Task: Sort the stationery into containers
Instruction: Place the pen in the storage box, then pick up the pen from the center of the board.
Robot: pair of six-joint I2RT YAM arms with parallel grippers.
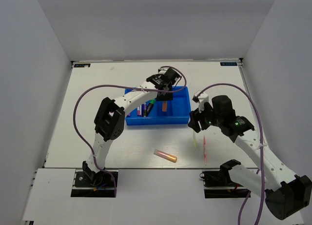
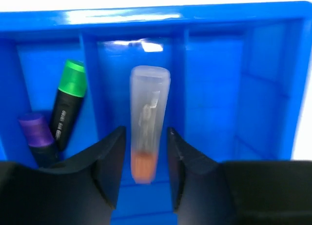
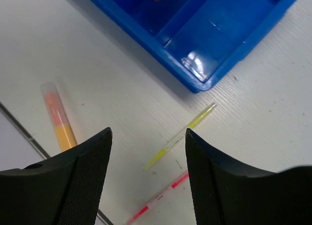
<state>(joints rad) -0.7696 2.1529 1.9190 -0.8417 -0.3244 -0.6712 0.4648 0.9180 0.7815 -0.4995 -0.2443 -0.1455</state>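
The blue tray [image 1: 157, 123] sits mid-table. My left gripper [image 1: 165, 94] hovers over it, open. In the left wrist view the jaws [image 2: 145, 154] stand on both sides of an orange highlighter with a clear cap [image 2: 147, 117], a gap on each side. It lies in the third compartment from the left [image 1: 165, 108]. A green-black highlighter [image 2: 68, 105] and a purple one [image 2: 36, 134] lie in the neighbouring compartment. My right gripper [image 1: 197, 121] is open and empty above a thin yellow stick [image 3: 180, 137] and a thin pink stick [image 3: 158, 198] on the table.
An orange-yellow highlighter [image 1: 165, 155] lies on the table near the front edge and also shows in the right wrist view [image 3: 58, 120]. The tray's near right corner [image 3: 197, 86] is just beyond the yellow stick. White walls enclose the table.
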